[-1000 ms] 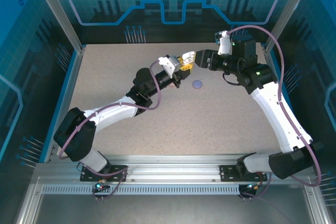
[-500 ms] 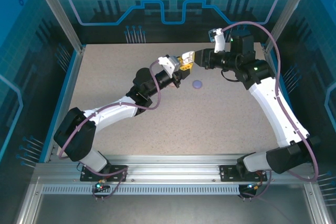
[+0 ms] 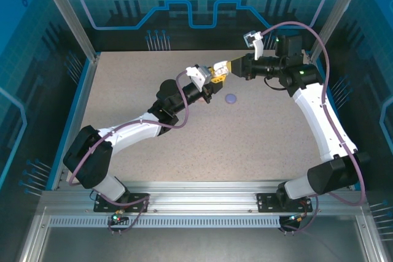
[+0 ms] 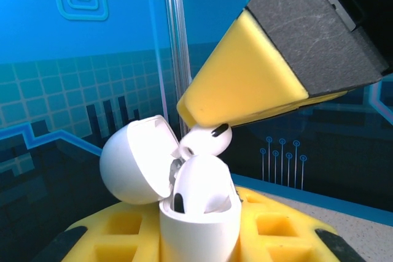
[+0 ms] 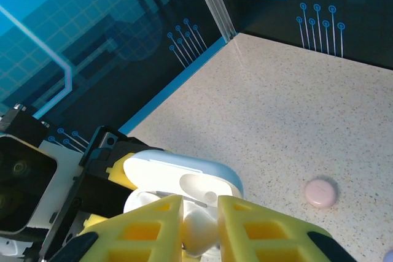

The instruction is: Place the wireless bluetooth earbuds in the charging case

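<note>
One white charging case and two white earbuds are in play. The left fingers (image 4: 270,228), yellow blocks with square recesses moulded in, are drawn in tight on the lower body of the charging case (image 4: 198,231). It is a smooth, glossy shell held upright between them, with its domed lid (image 4: 132,162) swung open to one side. One white earbud (image 4: 202,185), rounded and marked with a dark oval spot, sits in the case's mouth just above those fingers. Right over it, the second white earbud (image 4: 206,139) is pinched at the tips of the right fingers (image 5: 161,219), which are closed narrowly around it above the open case. Off to one side of the right fingers, well apart from them on the speckled tabletop (image 5: 295,102), lie one pale pink disc (image 5: 321,192) and one purple disc (image 3: 231,98), both small and round. Since a second ago the right fingers have narrowed and the right wrist has rolled, its elbow swinging outward. The left fingers, the case and the purple disc have stayed put.
</note>
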Controlling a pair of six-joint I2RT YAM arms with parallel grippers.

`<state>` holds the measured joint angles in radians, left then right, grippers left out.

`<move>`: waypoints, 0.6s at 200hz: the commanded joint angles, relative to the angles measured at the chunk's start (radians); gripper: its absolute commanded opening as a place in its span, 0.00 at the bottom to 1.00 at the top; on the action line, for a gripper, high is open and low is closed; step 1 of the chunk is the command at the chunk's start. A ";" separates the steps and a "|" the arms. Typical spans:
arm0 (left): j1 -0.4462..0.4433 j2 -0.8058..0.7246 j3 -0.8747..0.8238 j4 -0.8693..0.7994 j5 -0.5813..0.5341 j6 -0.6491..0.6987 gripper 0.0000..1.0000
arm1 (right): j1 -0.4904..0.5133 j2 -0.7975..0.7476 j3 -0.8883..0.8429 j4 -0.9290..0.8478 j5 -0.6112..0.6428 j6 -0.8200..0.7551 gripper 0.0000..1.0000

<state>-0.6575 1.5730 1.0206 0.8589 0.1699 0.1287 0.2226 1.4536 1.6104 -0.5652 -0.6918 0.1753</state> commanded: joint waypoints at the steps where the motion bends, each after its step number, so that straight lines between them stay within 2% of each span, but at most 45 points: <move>1: -0.001 -0.005 0.035 0.069 0.003 -0.024 0.00 | -0.037 0.026 0.001 -0.012 -0.103 -0.029 0.27; 18: -0.001 -0.002 0.035 0.071 0.005 -0.027 0.00 | -0.049 0.043 0.010 -0.012 -0.140 -0.016 0.45; 32: -0.001 -0.001 0.035 0.071 0.005 -0.030 0.00 | -0.050 0.045 0.010 -0.001 -0.123 0.004 0.53; 95: -0.002 0.000 0.032 0.075 0.006 -0.043 0.00 | -0.052 -0.034 -0.043 0.163 -0.071 0.207 0.60; 120: -0.001 -0.001 0.029 0.079 0.003 -0.046 0.00 | -0.050 -0.078 -0.048 0.128 0.088 0.334 0.59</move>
<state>-0.6575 1.5730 1.0206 0.8745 0.1699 0.1032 0.1822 1.4441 1.5715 -0.4545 -0.7322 0.3584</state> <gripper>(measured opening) 0.235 0.595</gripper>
